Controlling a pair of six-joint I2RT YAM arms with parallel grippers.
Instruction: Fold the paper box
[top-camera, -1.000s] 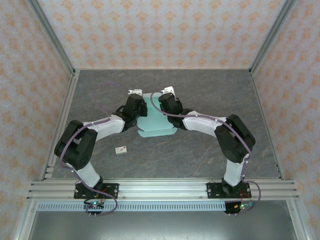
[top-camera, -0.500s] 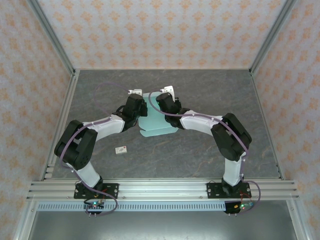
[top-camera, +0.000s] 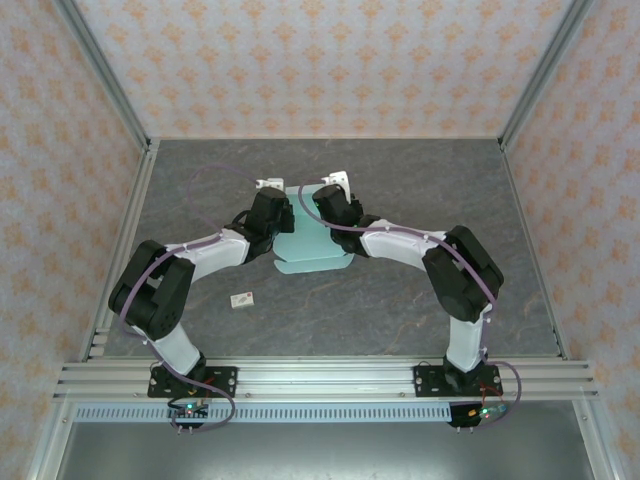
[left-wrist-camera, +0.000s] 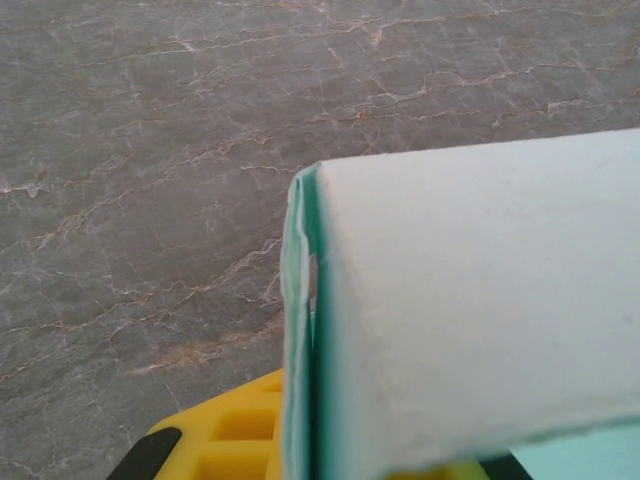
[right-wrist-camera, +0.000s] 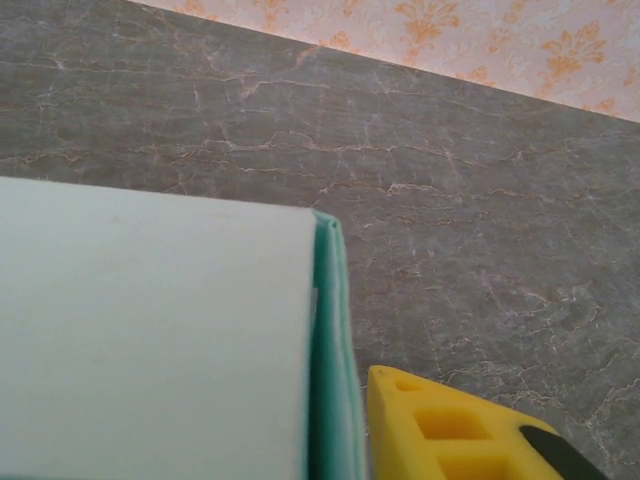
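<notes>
— Where is the paper box?

— Mid-bench, between my two wrists; the paper box (top-camera: 315, 248) lies on the grey marbled bench (top-camera: 430, 190), pale mint, its curved near edge toward my bases; both my claws sit apart at its far end.

— And your left claw?

— My left claw (top-camera: 278, 220) is narrow, pinched on the paper box; from that wrist I see a doubled edge of the box, folded over and raised off the bench, running down across my yellow finger (left-wrist-camera: 235, 435); a pale face of the box spreads to the right of that edge.

— The right one?

— My right claw (top-camera: 324, 210) sits at the other side of the same end; from that wrist one yellow finger (right-wrist-camera: 440, 430) stands just beside the box's doubled teal edge; the other finger is hidden behind the box; this claw is narrow, but I cannot tell whether it is gripping.

— Anything else on the bench?

— A small white tag (top-camera: 241, 298), near my left arm's elbow; it lies well apart from the paper box.
</notes>
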